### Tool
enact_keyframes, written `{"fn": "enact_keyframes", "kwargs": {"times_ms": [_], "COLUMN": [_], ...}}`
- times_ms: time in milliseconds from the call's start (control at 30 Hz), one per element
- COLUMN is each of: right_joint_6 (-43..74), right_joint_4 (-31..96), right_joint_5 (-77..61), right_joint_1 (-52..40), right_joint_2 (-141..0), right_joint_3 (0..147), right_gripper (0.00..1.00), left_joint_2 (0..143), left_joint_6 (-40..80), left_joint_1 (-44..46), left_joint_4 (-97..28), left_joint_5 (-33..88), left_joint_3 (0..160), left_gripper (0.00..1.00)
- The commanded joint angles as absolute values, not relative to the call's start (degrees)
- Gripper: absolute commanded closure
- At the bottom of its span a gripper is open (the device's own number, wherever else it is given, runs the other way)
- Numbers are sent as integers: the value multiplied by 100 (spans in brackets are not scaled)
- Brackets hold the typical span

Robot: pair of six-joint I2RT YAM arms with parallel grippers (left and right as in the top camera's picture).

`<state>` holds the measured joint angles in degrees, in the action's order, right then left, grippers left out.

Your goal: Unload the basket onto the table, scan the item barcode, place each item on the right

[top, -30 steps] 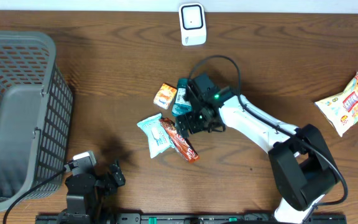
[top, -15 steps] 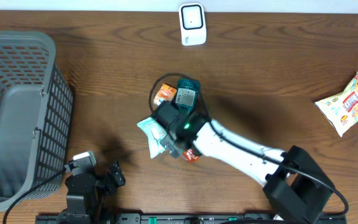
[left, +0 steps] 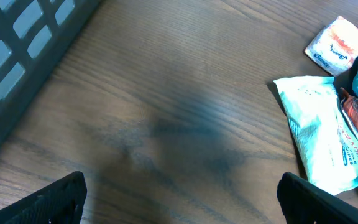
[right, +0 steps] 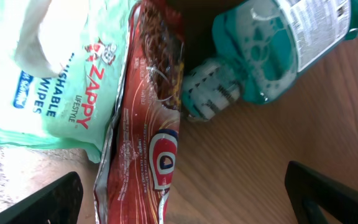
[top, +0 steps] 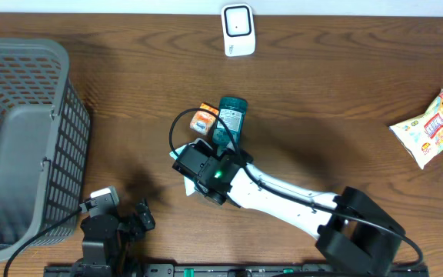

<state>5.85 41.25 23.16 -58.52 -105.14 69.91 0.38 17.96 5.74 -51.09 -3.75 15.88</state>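
A red chocolate bar wrapper (right: 146, 143) lies lengthwise between the wide-open fingers (right: 39, 200) of my right gripper (right: 185, 208), which hovers over it with nothing held. Beside it are a green-and-white wipes pack (right: 67, 74) and a teal bottle (right: 278, 43) on its side. From overhead, my right gripper (top: 196, 164) covers the bar and most of the wipes; the bottle (top: 230, 117) and a small orange pack (top: 203, 119) show behind it. The white scanner (top: 238, 31) stands at the table's far edge. My left gripper (top: 133, 219) rests open at the near left, empty (left: 185, 208).
A grey mesh basket (top: 21, 131) fills the left side, its wall close to my left gripper (left: 17, 56). A yellow snack bag (top: 433, 127) lies at the far right. The left wrist view also shows the wipes pack (left: 322, 140) and orange pack (left: 336, 38).
My right arm swung from over the bottle leftward and toward the near edge, now sitting above the wipes and chocolate bar. The bottle is uncovered. The left arm has not moved.
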Motion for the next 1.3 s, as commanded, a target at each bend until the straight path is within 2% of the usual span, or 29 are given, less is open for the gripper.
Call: {"fn": "enact_keyframes", "kwargs": {"times_ms": [0,267,367,467,667,867,1000,1067,1100,1133,1267], "right_joint_6": [593,593,591,591,589,593,591,591,593,591,589], "right_joint_4": [4178,4160,4160,4163,4206,4217,4228,4224,4228,4237,4624], "right_joint_5": [2495,2497,2517,2698,3055,2703,2305,2189,2182,2126,1671], "right_joint_1": [-5983,-6348,-6324,-6287,-6287,-6191,-6066,-6010,-5968,-5940,-5723], "right_joint_2": [-10798,-11067,-11262,-11563,-12077,-12186,-12189,-12186,-12186,-12186,-12151], "right_joint_3": [6958,6956,6956,6956,6956,6958,6958,6958,6958,6960,7201], "right_gripper": [1,1,5,18,38,45,68,73,82,87,91], "left_joint_2": [36,36,36,36,36,36,36,36,36,36,36], "left_joint_6": [1721,1721,1721,1721,1721,1721,1721,1721,1721,1721,1721], "left_joint_1": [587,587,587,587,587,587,587,587,587,587,587], "left_joint_4": [-5312,-5312,-5312,-5312,-5312,-5312,-5312,-5312,-5312,-5312,-5312], "left_joint_5": [-342,-342,-342,-342,-342,-342,-342,-342,-342,-342,-342], "left_joint_3": [1584,1584,1584,1584,1584,1584,1584,1584,1584,1584,1584], "left_gripper": [2,2,2,2,2,2,2,2,2,2,2]}}
